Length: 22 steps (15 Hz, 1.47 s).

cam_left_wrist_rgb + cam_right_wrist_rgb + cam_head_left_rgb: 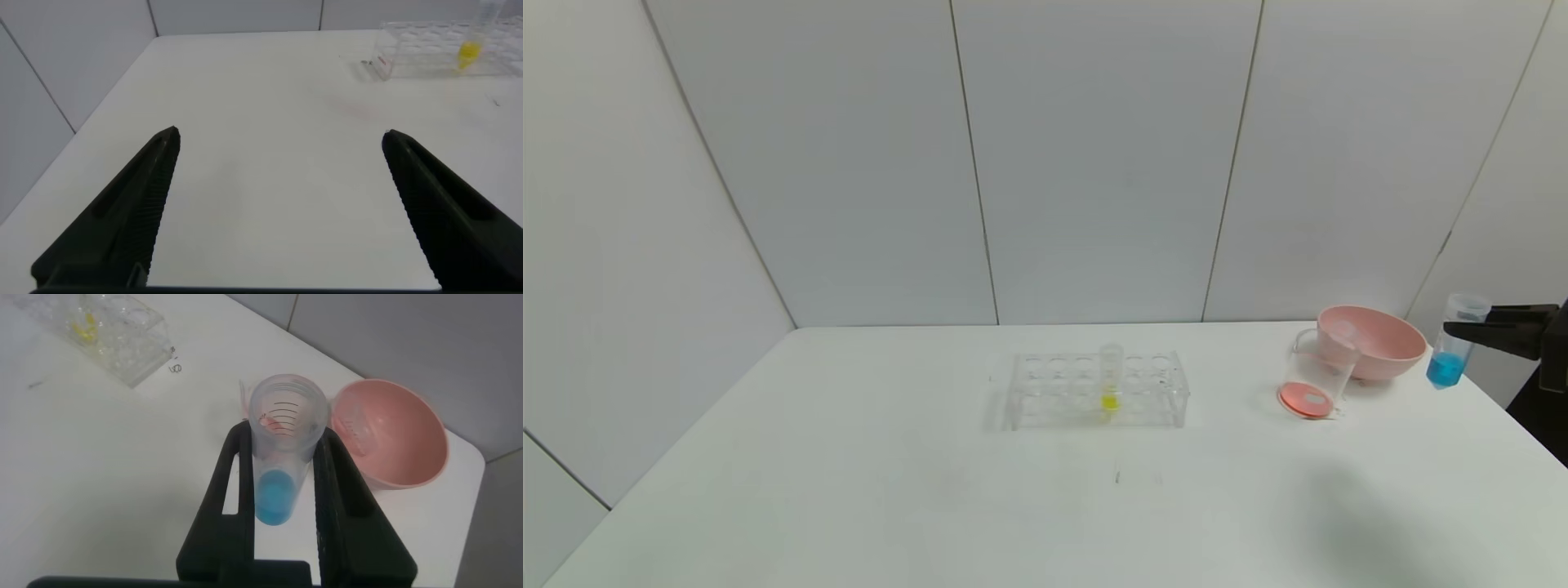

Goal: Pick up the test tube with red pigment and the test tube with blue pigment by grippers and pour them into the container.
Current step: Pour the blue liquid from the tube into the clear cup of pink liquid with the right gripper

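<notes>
My right gripper (1454, 329) is shut on the test tube with blue pigment (1448, 366) and holds it upright in the air at the table's far right, just right of the pink bowl. In the right wrist view the tube (278, 490) sits between the gripper's (284, 434) two black fingers, with blue liquid at its base. The container (1313, 377), a clear beaker, stands left of the bowl with orange-red liquid at its bottom. No test tube with red pigment shows. My left gripper (280, 139) is open and empty above bare table, out of the head view.
A clear tube rack (1094, 392) stands mid-table and holds one tube with yellow liquid (1110, 384); both show in the left wrist view (441, 49). The pink bowl (1376, 343) sits at the back right by the table edge (1527, 425).
</notes>
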Tool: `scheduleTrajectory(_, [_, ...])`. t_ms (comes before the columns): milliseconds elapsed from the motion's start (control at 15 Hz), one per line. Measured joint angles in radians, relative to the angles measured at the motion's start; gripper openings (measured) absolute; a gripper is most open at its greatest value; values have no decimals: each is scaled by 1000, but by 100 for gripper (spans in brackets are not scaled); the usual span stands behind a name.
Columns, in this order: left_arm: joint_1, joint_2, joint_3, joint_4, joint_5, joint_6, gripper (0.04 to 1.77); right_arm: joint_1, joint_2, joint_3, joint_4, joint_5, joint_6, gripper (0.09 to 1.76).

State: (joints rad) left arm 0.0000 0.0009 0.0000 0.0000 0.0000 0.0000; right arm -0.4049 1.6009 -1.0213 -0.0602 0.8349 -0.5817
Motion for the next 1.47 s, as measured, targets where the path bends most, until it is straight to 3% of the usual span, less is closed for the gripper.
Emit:
scheduleTrajectory(267, [0,0,0,0,0,0,176,-40,119,-261,235,-25,-153,49])
scheduleTrajectory(533, [0,0,0,0,0,0,176,-19,283,-483,329,-82,-277,49])
scheduleTrajectory(733, [0,0,0,0,0,0,176,5,384,-587,363,-147,-333,49])
scheduleTrajectory(1200, [0,0,0,0,0,0,176,59,508,-877,621,-206,-387,49])
scheduleTrajectory(1467, [0,0,0,0,0,0,176,78,537,-968,712,-322,-506,49])
